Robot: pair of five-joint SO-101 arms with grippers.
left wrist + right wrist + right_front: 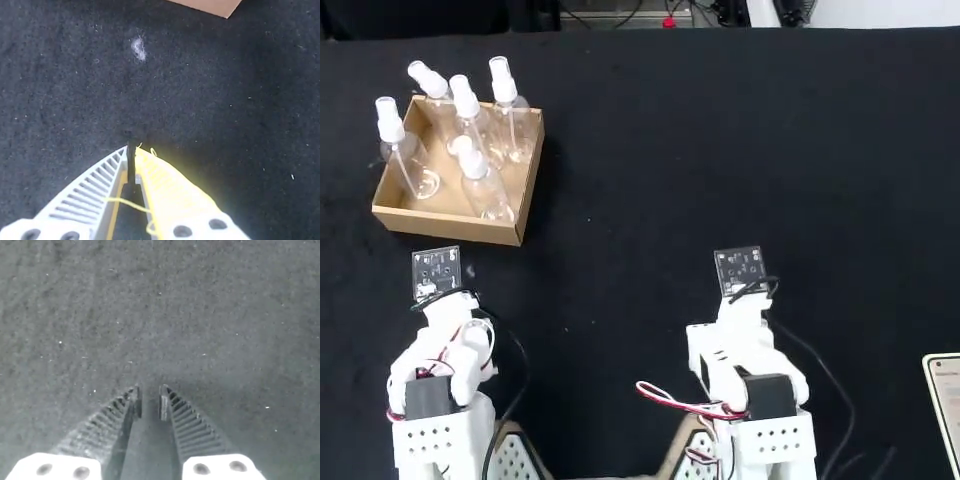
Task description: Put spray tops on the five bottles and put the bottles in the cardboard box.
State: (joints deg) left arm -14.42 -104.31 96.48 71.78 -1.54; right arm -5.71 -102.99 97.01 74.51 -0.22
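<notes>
Looking down on five spray-topped bottles (482,186) inside the cardboard box (445,228), holding the left tool (131,151) pinched together near its corner and the right tool (149,401) slightly apart, well off over open bench (720,150).

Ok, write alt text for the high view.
A cardboard box at the far left of a black table holds five clear bottles, each with a white spray top. The left arm and right arm sit folded at the near edge, apart from it.
</notes>
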